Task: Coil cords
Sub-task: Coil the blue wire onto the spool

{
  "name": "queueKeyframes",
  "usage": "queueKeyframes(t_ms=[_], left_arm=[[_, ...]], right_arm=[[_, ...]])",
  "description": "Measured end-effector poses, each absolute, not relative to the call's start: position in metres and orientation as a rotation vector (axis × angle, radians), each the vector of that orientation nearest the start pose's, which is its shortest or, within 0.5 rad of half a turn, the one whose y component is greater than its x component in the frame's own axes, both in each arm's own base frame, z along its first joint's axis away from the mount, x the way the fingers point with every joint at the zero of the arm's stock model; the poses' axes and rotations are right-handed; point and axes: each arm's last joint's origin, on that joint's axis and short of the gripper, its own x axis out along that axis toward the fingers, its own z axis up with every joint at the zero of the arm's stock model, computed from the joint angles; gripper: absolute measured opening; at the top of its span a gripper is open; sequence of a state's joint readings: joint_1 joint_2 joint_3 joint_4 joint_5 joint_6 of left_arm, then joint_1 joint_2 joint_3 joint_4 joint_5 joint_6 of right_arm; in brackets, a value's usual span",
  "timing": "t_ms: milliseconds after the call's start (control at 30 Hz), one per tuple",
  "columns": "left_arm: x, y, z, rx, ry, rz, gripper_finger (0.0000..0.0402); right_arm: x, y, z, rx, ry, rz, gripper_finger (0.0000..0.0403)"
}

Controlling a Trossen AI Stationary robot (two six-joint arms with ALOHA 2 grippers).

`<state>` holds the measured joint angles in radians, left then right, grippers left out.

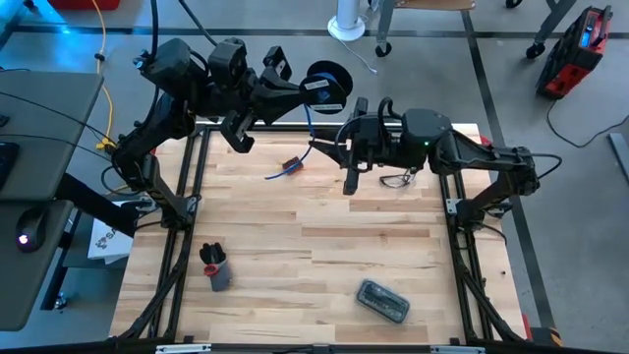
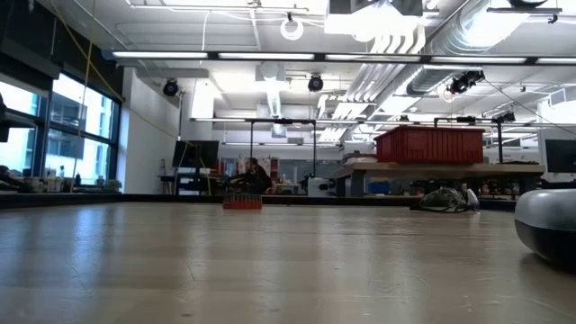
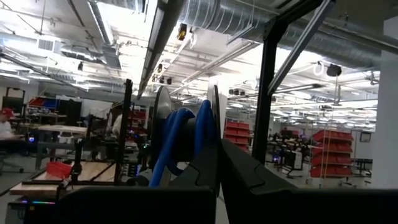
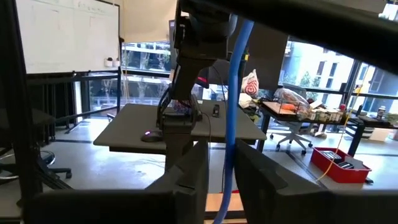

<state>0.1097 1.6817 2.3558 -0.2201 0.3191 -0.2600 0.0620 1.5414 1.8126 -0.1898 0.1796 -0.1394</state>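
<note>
A round black reel (image 1: 325,83) with a blue-white patch is held up over the table's far edge by my left gripper (image 1: 300,90), which is shut on it. The left wrist view shows the reel edge-on (image 3: 163,134), wound with blue cord (image 3: 180,134). The cord (image 1: 312,120) runs down from the reel to my right gripper (image 1: 326,147), which is closing on it. Its loose tail (image 1: 278,173) hangs in the air above the table. My left gripper pinches one flange of the reel (image 3: 215,134) at its rim between its two fingers. The reel is lifted clear of the table and stands on edge. My right gripper has the blue cord (image 4: 231,149) between its two fingers, a short way below the reel. The fingers lie across the cord, coming from the table's right. The cord runs upright through the gap.
Thin dark-framed glasses (image 1: 398,180) lie under the right arm. A grey case (image 1: 383,301) lies near the front edge, and a grey holder with black and red parts (image 1: 214,266) lies at the front left. A yellow cable (image 1: 101,59) hangs off the table's left.
</note>
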Motion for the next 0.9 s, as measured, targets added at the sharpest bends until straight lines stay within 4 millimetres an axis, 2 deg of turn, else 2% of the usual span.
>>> queueKeyframes(t_ms=[167,400,667,900], left_arm=[[0.286,0.024,0.605,-0.15,-0.373,-0.248,0.0],[0.264,0.032,0.606,-0.156,-0.303,-0.149,0.0],[0.249,0.04,0.61,-0.122,-0.309,-0.033,0.0],[0.242,0.046,0.598,-0.216,-0.16,0.017,0.0]], right_arm=[[0.324,0.019,0.499,-0.13,-0.063,-0.113,0.0011],[0.302,0.025,0.507,-0.124,-0.027,-0.105,0.0003],[0.293,0.027,0.508,-0.077,0.002,-0.077,0.0002],[0.287,0.028,0.506,-0.082,0.049,-0.065,0.0001]])
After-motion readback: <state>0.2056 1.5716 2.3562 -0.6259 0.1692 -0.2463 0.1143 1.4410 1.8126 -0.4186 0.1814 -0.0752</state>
